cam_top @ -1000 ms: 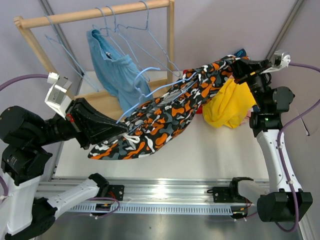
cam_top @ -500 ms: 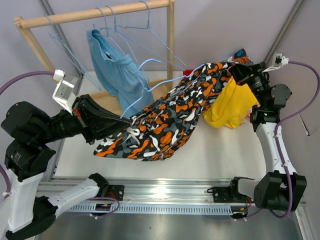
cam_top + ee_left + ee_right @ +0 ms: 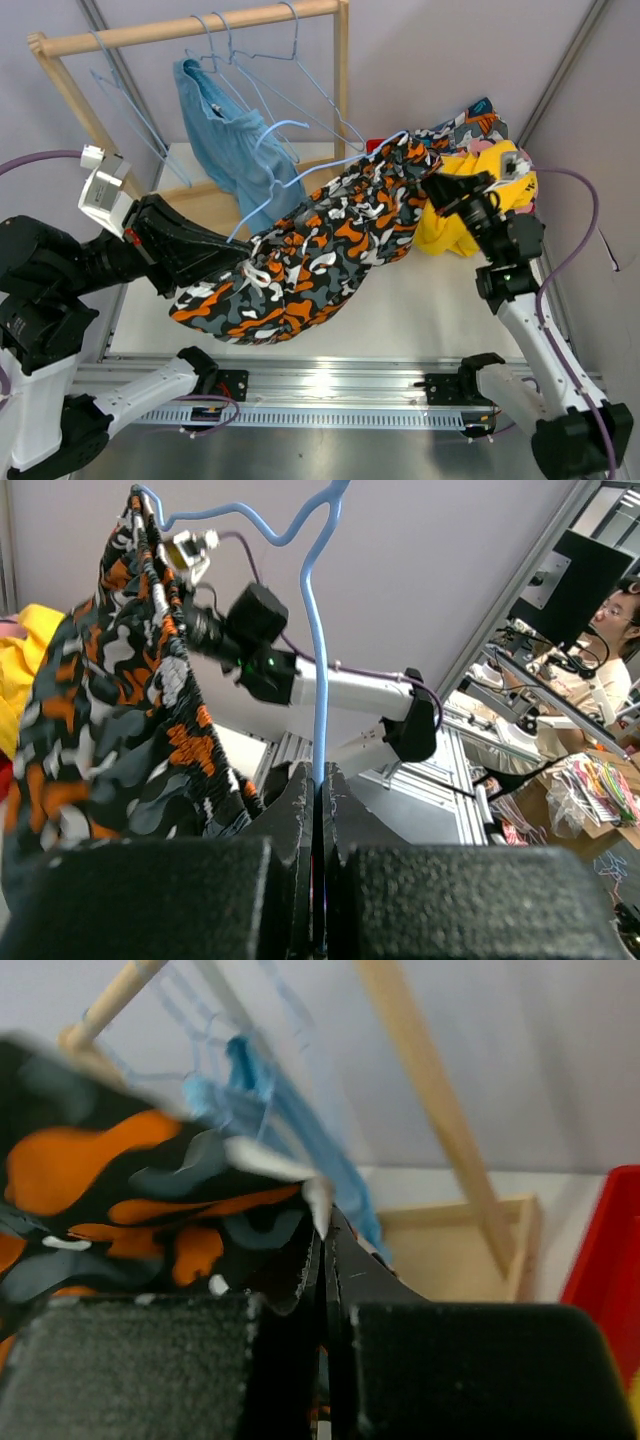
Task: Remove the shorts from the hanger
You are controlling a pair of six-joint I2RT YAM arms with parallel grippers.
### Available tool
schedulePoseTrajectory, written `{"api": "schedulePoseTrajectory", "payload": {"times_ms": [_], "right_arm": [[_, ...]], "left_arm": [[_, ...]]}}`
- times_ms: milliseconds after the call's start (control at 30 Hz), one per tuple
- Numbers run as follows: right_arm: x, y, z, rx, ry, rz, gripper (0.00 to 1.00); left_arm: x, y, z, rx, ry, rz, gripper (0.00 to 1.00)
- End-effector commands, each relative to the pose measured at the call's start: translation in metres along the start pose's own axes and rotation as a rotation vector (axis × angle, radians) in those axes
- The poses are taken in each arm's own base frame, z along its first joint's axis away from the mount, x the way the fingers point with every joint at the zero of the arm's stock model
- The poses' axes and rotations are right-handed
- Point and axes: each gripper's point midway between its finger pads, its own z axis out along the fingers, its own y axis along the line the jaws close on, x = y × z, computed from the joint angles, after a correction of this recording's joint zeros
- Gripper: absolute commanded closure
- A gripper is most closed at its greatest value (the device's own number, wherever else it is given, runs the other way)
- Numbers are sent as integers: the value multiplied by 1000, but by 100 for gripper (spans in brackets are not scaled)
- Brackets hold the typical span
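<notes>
The blotched shorts (image 3: 330, 240) are held stretched above the surface (image 3: 430, 290). Their 2 o'clock end is clamped in the right pincer (image 3: 432, 187). At 8 o'clock, the blue hanger (image 3: 317, 680) is gripped by the left pincer (image 3: 240, 262).

No words, numbers or signs clear enough to read in any view.
On black-orange-white shorts (image 3: 320, 250): only colour blotches, no letters.
On white camera box (image 3: 103, 190), left arm, 9 o'clock in top view: any print too small to tell.
On screen (image 3: 590, 580), 2 o'clock in left wrist view: dark, nothing to read.
Right wrist view: too blurry for any letters.
</notes>
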Motion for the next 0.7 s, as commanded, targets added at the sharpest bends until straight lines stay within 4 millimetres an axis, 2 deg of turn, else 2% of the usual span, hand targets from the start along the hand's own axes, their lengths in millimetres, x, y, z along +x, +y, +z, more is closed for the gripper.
{"api": "schedulePoseTrajectory", "payload": {"times_ms": [0, 33, 67, 100, 133, 167, 200, 233, 267, 300, 333, 367, 433, 467, 667], "right_arm": [[14, 22, -7, 21, -7, -70, 100], [19, 44, -12, -29, -7, -49, 100], [21, 48, -15, -25, -19, -32, 100], [32, 50, -20, -35, -8, -12, 100], [38, 65, -25, -72, 3, 2, 100], [41, 66, -27, -63, 2, 7, 100], [49, 63, -30, -52, 15, 6, 100], [47, 63, -36, -48, -3, 10, 100], [45, 54, -39, -11, -28, 14, 100], [54, 40, -46, 22, -29, 15, 100], [45, 30, -53, 48, -72, 7, 100], [45, 21, -57, 75, -79, 3, 100], [54, 7, -60, 106, -50, 8, 100], [59, 2, -59, 113, -31, 14, 100], [77, -2, -58, 110, -2, 43, 100]], "left_arm": [[-23, 2, 6, -1, -96, 84, 100], [-25, 7, 8, -20, -110, 85, 100], [-28, 10, 8, -36, -128, 95, 100], [-32, 11, 8, -42, -146, 110, 100], [-35, 14, 10, -54, -155, 115, 100], [-42, 11, 10, -53, -171, 123, 100], [-43, 12, 12, -54, -168, 122, 100], [-43, 15, 16, -54, -158, 119, 100], [-53, 6, 11, -49, -176, 139, 100], [-56, 3, 9, -51, -183, 149, 100], [-54, 9, 10, -77, -170, 138, 100], [-62, 2, 5, -80, -188, 158, 100], [-71, -7, -3, -85, -210, 194, 100], [-69, -4, -3, -99, -198, 190, 100], [-74, -7, -7, -114, -206, 210, 100]]}}
